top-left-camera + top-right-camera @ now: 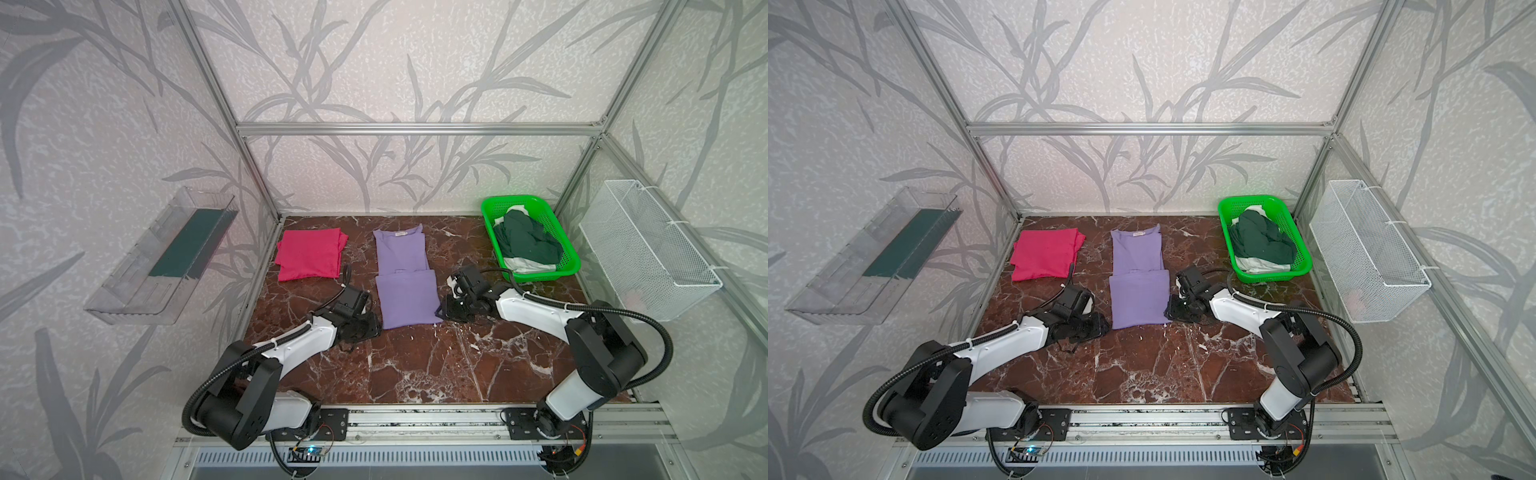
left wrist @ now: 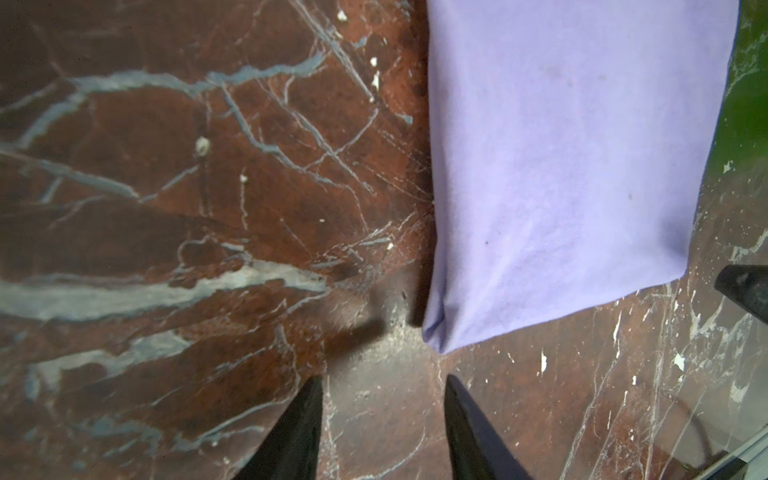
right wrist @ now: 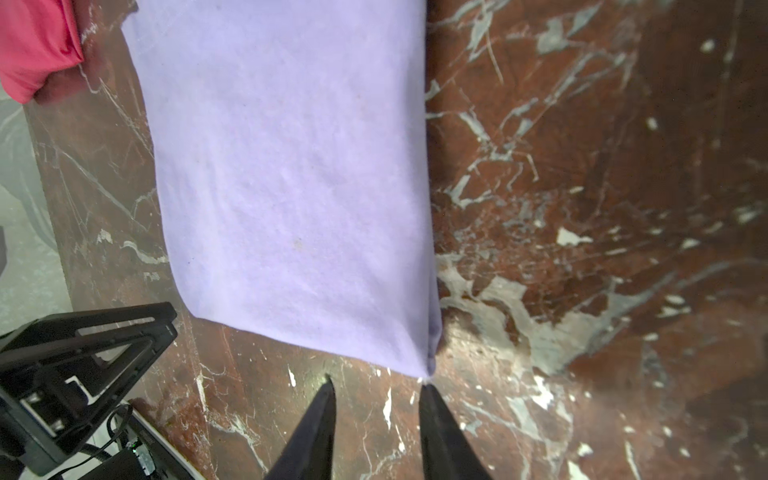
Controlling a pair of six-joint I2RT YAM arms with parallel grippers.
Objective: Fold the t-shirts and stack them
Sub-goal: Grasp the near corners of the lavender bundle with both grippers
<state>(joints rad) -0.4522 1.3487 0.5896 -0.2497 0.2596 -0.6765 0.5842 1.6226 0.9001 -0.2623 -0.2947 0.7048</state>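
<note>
The left hand is parted and empty just off the near left corner of the half-folded lavender cotton t-shirt. The right hand, narrowly parted and empty, is at the near right corner. The shirt lies mid-way across the red-brown marble counter, with the folded magenta t-shirt at far left.

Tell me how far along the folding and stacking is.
Done: the magenta t-shirt lies folded at the far left. In hand: the purple t-shirt is partly folded, near half doubled over; left gripper and right gripper stand open at its near corners, holding nothing. Left: finishing it, stacking, plus the dark green garment and white garment in the green basket.
</note>
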